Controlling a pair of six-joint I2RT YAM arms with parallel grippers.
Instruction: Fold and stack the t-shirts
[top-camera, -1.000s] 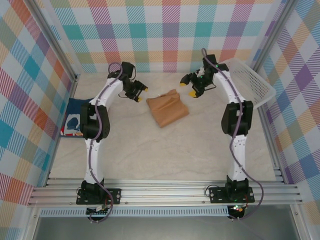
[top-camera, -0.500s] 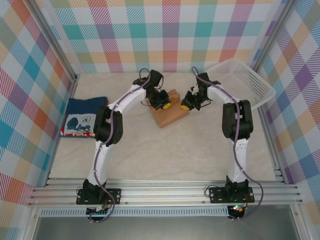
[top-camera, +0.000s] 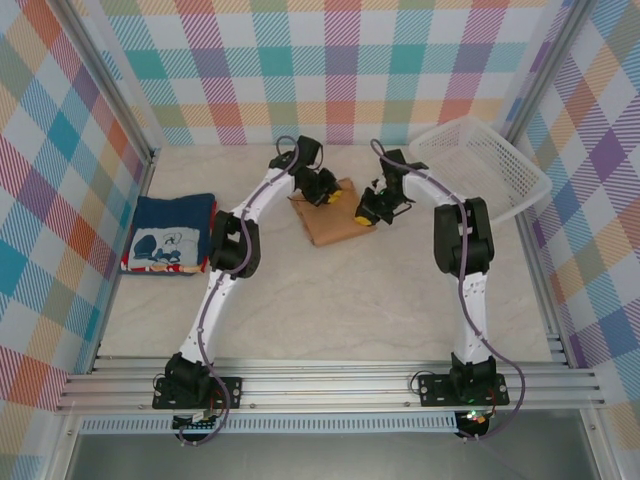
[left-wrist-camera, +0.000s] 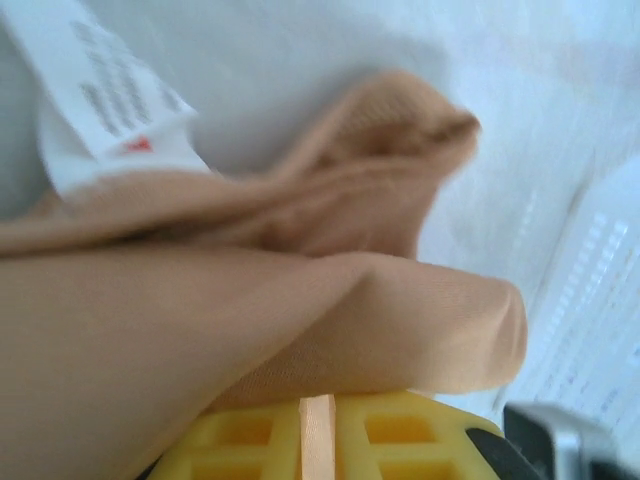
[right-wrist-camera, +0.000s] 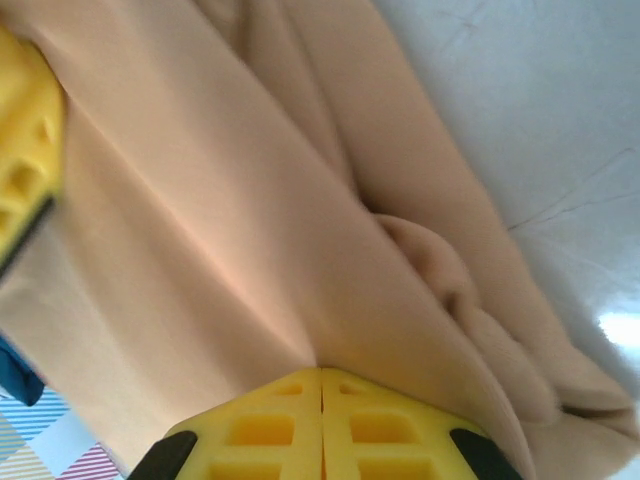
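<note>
**Pale table, 2 pincers clamped on the tan shirt**

Plaid walls (top-camera: 330, 70) close in a pale marbled table (top-camera: 350, 300), and the tan shirt (top-camera: 335, 218) lies on it as a folded packet, roughly mid-table toward the far wall. Both arms reach over to that packet. The left pincer (top-camera: 328, 193) sits near the tan shirt's far-right corner, the right pincer (top-camera: 368, 213) on its right edge.

From the left wrist, tan cloth drapes over the yellow pads (left-wrist-camera: 250, 440), with a thin strip of it showing in the seam between them, so the pincer looks clamped on the fabric. A white label (left-wrist-camera: 100, 95) hangs beside that bunched fold. From the right wrist, the 2 pads meet tightly and the cloth's creases run straight into the seam: that pincer is closed on the tan shirt too.

Taking 2 points of 1 edge at once probably serves to carry the cloth evenly, either for another fold or to lift the whole packet without it opening.

Well left of the tan shirt, the navy shirt (top-camera: 170, 235) lies folded flat, print up, near the left wall, which looks like the stacking spot. Right of the tan shirt, a white basket (top-camera: 480, 165) leans in the far corner, clear of both arms.

Folding seems nearly finished; stacking is not yet done.
</note>
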